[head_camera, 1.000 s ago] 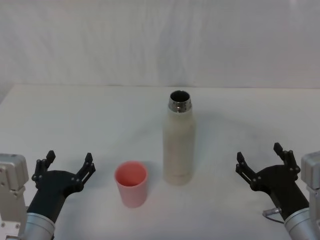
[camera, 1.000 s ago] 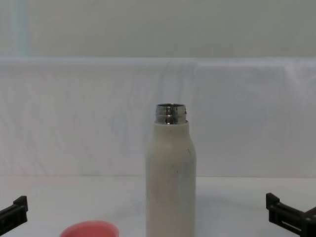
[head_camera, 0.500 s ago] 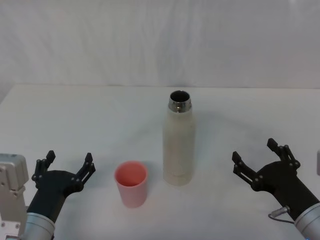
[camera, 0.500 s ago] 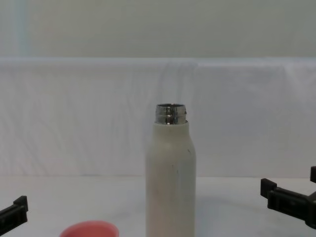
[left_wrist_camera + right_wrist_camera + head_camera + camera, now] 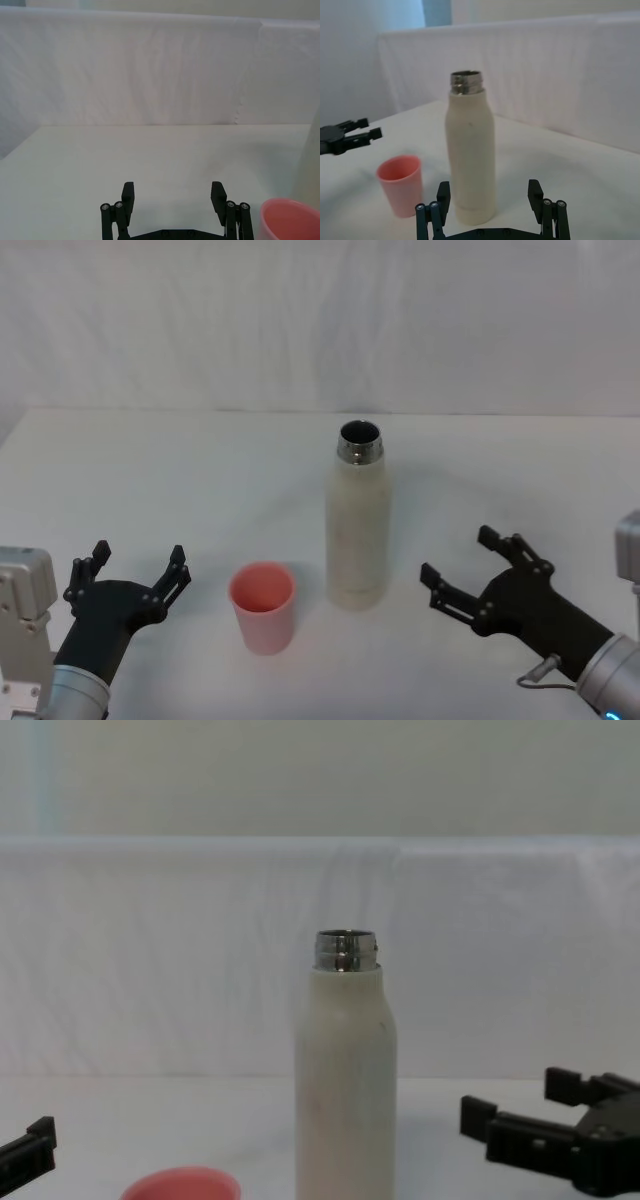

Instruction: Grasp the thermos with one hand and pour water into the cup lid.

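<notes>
The cream-white thermos (image 5: 357, 530) stands upright mid-table, its steel neck uncapped. Just left of it and a little nearer to me sits the salmon-pink cup lid (image 5: 263, 605), upright, its inside showing pink. My right gripper (image 5: 458, 555) is open, low over the table to the right of the thermos, fingers pointing at its lower body with a small gap left. In the right wrist view the thermos (image 5: 470, 165) stands between the spread fingers of the right gripper (image 5: 489, 190), farther out. My left gripper (image 5: 139, 554) rests open at the near left, left of the cup lid.
A white cloth covers the table (image 5: 200, 470) and rises as a backdrop behind it. Bare cloth lies all round the thermos and the cup lid.
My right gripper has swung in from the near right towards the thermos, staying open. The left gripper, thermos and cup lid have not moved.
</notes>
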